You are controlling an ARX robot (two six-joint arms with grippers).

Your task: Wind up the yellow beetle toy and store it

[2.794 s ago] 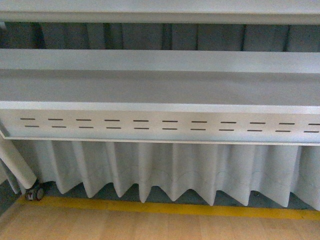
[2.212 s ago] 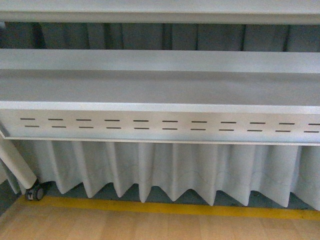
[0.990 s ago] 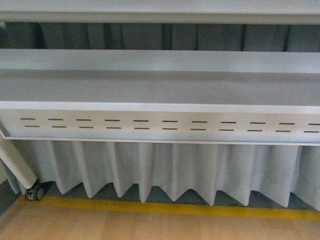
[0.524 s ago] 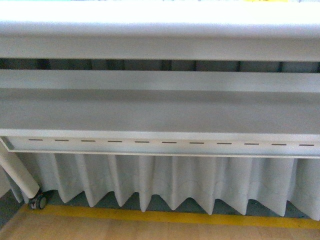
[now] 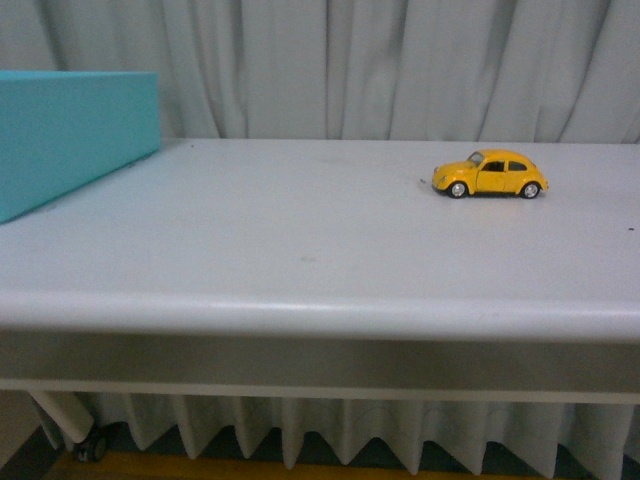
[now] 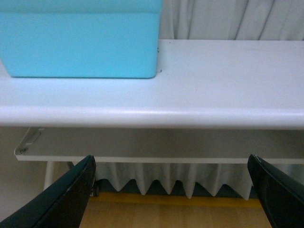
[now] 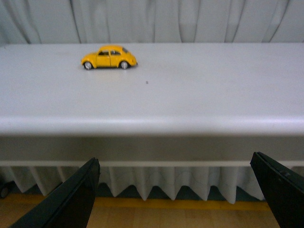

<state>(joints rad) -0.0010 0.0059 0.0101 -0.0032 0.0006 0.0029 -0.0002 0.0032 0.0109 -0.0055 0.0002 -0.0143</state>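
While both arms hang low in front of the white table [image 5: 300, 260], the yellow beetle toy [image 5: 490, 174] stands untouched on its four wheels toward the back of the tabletop, right of centre, side-on to the robot with its nose pointing toward the teal box [image 5: 70, 135] at the far left, well apart from it. A pale curtain [image 5: 300, 60] closes off the scene behind. The left gripper [image 6: 170, 157] is spread wide and holds nothing, its dark fingers level with the underside of the table's front edge below the box; the right gripper [image 7: 175, 157] is equally wide and empty, facing the car from the same low position. Nothing of the task looks begun: the toy is neither wound nor stored. The hazards are plain enough. An arm rising from this height could catch the table's rounded lip before clearing it. The car sits free on rolling wheels, so a finger landing off-centre may shove it along the top rather than trap it, and its glossy rounded shell could squirt out of a careless pinch. Once wound, a slack hold might send it running off the table.
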